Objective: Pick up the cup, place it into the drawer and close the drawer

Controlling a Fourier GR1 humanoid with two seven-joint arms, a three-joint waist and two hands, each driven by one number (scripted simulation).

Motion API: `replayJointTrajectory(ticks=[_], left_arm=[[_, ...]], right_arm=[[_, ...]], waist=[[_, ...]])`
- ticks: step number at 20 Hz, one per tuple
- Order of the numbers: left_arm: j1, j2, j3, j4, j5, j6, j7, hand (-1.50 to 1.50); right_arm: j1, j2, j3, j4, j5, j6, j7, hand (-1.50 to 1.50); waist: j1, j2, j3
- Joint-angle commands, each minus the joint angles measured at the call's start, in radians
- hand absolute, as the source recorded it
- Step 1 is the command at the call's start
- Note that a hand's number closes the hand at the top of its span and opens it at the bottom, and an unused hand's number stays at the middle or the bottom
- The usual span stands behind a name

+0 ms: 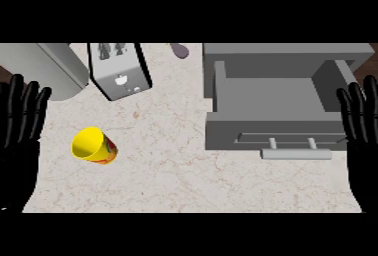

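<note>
Nearest the viewer lay a bare stretch of pale, beige-veined stone counter (pixel 184 185). At the left edge of the view, the robot's black left hand (pixel 21 125) rested with its fingers straight and pointing up, holding nothing. At the right edge, the black right hand (pixel 360 125) was held the same way, fingers straight and spread, also holding nothing.

A yellow cup with a red and orange pattern on its outer wall (pixel 93 146) sat on the counter just to the right of the left hand, without touching it. Its open mouth faced up and to the left. Whether it stood upright or lay tipped could not be told.

Well apart from the cup, on the right, a grey box-shaped drawer (pixel 244 130) stood pulled open, showing its bare floor. A pale grey bar handle (pixel 296 154) stuck out from its front panel. Open counter lay between cup and drawer.

Further back, the drawer ran into a grey cabinet body (pixel 288 50). Behind the cup stood a silver toaster with black sides and two top slots (pixel 120 75), set at a slant. A large rounded grey container (pixel 44 70) stood just left of the toaster. A small greyish-purple object (pixel 179 50) lay at the far edge between the toaster and the cabinet, too small to identify.
</note>
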Motion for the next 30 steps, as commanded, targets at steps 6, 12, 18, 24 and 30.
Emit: replayJointTrajectory(ticks=[6, 12, 18, 24, 30], left_arm=[[0.044, 0.118, 0.207, 0.041, 0.231, -0.195, -0.045, -1.50], [0.014, 0.051, 0.256, 0.226, 0.376, -0.127, 0.089, -1.50], [0.047, 0.036, 0.274, 0.426, 0.285, -0.184, -0.087, -1.50], [-0.024, 0.095, 0.329, 0.673, 0.277, -0.242, -0.172, -1.50], [-0.032, 0.106, 0.332, 0.738, 0.231, -0.212, -0.184, -1.50]], right_arm=[[0.049, 0.004, 0.054, -0.055, 0.048, 0.027, -0.026, -1.50], [-0.047, -0.043, 0.062, 0.062, -0.017, 0.103, 0.112, -1.50], [-0.121, -0.069, -0.004, 0.162, -0.067, 0.152, 0.077, -1.50], [-0.212, -0.065, -0.030, 0.244, -0.048, 0.142, 0.063, -1.50], [-0.235, -0.108, -0.095, 0.229, -0.108, 0.191, 0.097, -1.50]], waist=[[-0.006, 0.026, -0.019], [-0.006, 0.027, -0.019], [-0.006, 0.028, -0.019], [-0.006, 0.028, -0.019], [-0.006, 0.027, -0.019]])
